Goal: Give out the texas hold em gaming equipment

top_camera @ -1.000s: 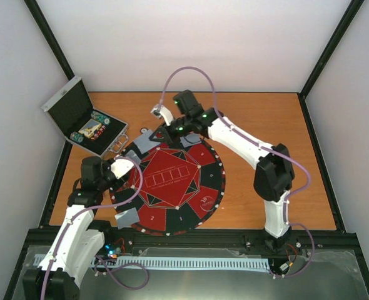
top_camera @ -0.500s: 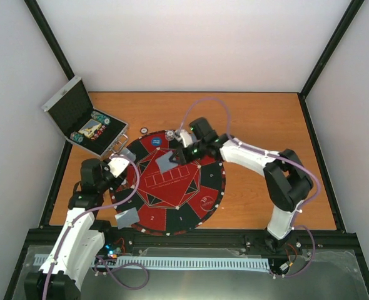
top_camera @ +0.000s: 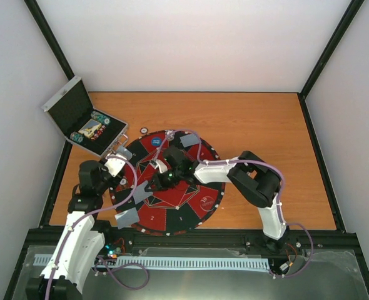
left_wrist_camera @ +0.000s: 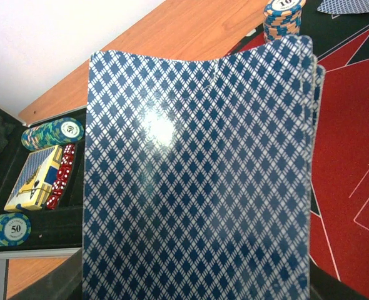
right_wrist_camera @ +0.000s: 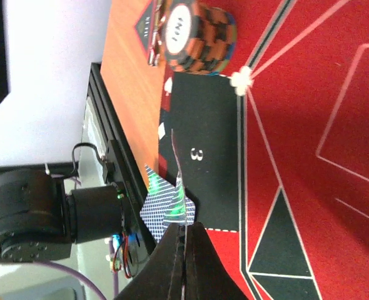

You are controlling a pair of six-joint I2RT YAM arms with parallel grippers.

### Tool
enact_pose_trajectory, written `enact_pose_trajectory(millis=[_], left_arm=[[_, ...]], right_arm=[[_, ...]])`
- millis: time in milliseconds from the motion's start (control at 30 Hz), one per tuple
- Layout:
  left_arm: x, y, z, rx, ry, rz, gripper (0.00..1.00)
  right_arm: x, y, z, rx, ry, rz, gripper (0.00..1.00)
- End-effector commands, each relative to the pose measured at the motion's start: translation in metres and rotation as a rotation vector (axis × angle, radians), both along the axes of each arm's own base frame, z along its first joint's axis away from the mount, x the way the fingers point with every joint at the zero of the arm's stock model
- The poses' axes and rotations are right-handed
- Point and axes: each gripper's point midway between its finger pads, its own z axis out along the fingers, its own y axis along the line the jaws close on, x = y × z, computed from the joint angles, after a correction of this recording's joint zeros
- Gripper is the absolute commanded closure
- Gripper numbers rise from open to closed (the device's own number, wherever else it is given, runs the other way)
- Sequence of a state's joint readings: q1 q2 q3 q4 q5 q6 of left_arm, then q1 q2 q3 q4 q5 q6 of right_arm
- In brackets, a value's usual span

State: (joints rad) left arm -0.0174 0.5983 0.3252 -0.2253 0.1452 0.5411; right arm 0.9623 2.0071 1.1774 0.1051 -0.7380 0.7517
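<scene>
Right claw (right_wrist_camera: 183, 240): its two dark fingers are pressed together on one thin playing card with a blue diamond-pattern back (right_wrist_camera: 177, 172).
Card direction: in the right wrist view the playing card shows only its edge. Its long axis runs straight out from the fingertips and it is a little bowed. From above it is a grey patch over the black sector marked 3, pointing toward the left arm's side.
Card, hidden: its face cannot be made out, and its near end is covered between the fingers.
Below it: a large round red-and-black mat (right_wrist_camera: 297, 206) lying on the orange wooden worktop (top_camera: 253, 119).
Flat card (right_wrist_camera: 167, 212): it lies back up at the mat's edge by sector 3, partly behind the held playing card.
Chip stack (right_wrist_camera: 200, 36): round orange-and-black striped chips with a white top, standing at the rim of the mat.
Left claw (top_camera: 117, 165): it hangs over the left rim of the mat and holds up a deck of the same blue-diamond cards (left_wrist_camera: 200, 181). The fingers themselves are covered by it.
Deck direction: the backs face the left wrist camera and the long axis is upright. The cards are slightly stepped at the right side, and the lower end is cut off by the picture.
Silver case with black lining (top_camera: 65, 112): it stands open at the far left of the worktop, with chips and red dice inside.
</scene>
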Motion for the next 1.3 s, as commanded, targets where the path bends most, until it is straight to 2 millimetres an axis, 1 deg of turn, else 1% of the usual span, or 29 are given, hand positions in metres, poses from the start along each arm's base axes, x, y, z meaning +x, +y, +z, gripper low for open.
enact_pose_trajectory(millis=[0,100,333,533,633,700,800,1067,1133,1267], left_arm=[[0.006,0.002,0.016,-0.023,-0.053,0.016,0.46],[0.006,0.002,0.018,-0.025,-0.058,0.016,0.46],[0.006,0.008,0.021,-0.027,-0.062,0.033,0.46],[0.005,0.009,0.019,-0.023,-0.054,0.036,0.47],[0.005,0.009,0.021,-0.025,-0.057,0.033,0.47],[0.005,0.008,0.021,-0.024,-0.058,0.031,0.47],[0.004,0.009,0.021,-0.021,-0.063,0.031,0.47],[0.004,0.008,0.022,-0.022,-0.067,0.025,0.47],[0.004,0.007,0.022,-0.023,-0.065,0.023,0.47],[0.004,0.007,0.021,-0.023,-0.065,0.022,0.47]], right_arm=[[0.000,0.017,0.008,0.056,0.113,-0.084,0.97],[-0.015,0.027,0.009,0.042,0.105,-0.049,0.97],[-0.027,0.037,-0.004,0.025,0.198,-0.063,0.97],[-0.046,0.053,-0.003,0.020,0.232,-0.045,0.97],[-0.059,0.060,-0.015,-0.004,0.284,-0.012,0.97],[-0.061,0.061,-0.019,-0.008,0.291,-0.017,0.97],[-0.062,0.062,-0.018,-0.011,0.283,-0.022,0.97],[-0.069,0.061,-0.034,-0.034,0.342,-0.017,0.97],[-0.069,0.060,-0.036,-0.041,0.344,-0.020,0.92],[-0.069,0.059,-0.032,-0.037,0.332,-0.021,0.84]])
